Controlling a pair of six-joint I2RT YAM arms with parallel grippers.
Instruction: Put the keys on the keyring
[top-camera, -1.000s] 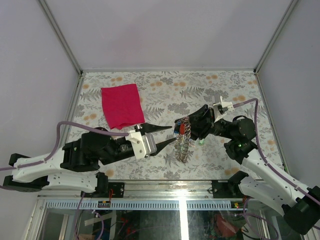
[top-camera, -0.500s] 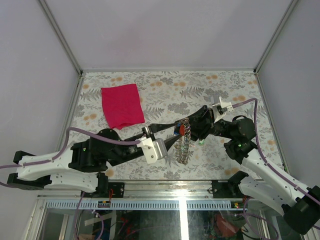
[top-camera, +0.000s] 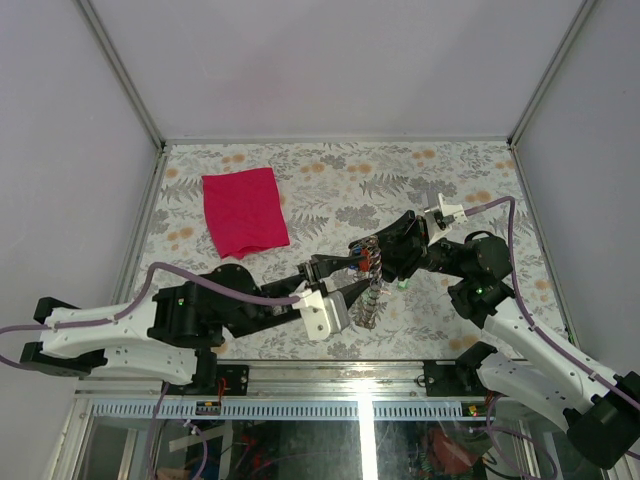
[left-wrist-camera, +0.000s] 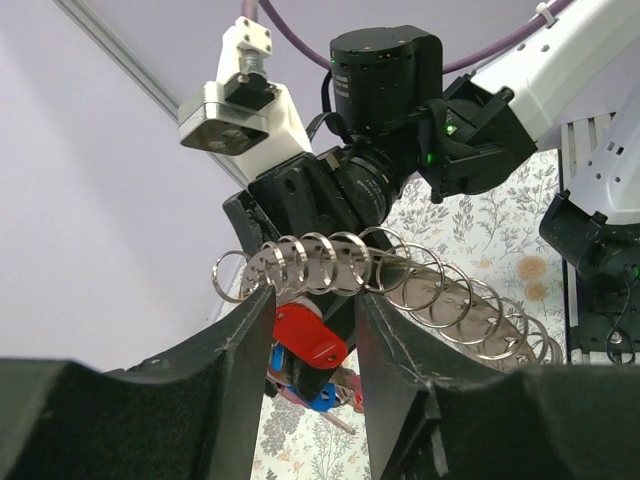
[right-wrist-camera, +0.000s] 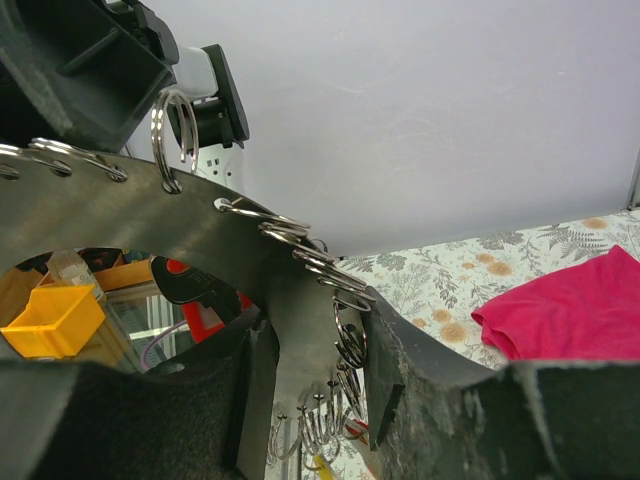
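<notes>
The keyring (top-camera: 369, 295), a grey metal plate edged with wire loops, hangs on edge above the table. My right gripper (top-camera: 386, 256) is shut on its upper part. In the right wrist view the plate (right-wrist-camera: 200, 215) fills the gap between the fingers (right-wrist-camera: 415, 380). Keys with red (top-camera: 365, 259) and blue (top-camera: 353, 251) heads hang from the ring's top. My left gripper (top-camera: 358, 270) reaches in from the left, open. In the left wrist view its fingers (left-wrist-camera: 240, 345) flank the red key head (left-wrist-camera: 310, 340), with a blue one (left-wrist-camera: 326, 392) below and the keyring (left-wrist-camera: 400, 278) above. Whether they touch it I cannot tell.
A magenta cloth (top-camera: 244, 212) lies flat at the back left of the flowered table (top-camera: 450, 180), and shows again as the cloth (right-wrist-camera: 570, 310) in the right wrist view. White walls enclose the table on three sides. Both arms meet just right of centre.
My left arm has swung right and forward, bringing its open fingers from beside the keyring to around the red key head. The right gripper and keyring have stayed still.
</notes>
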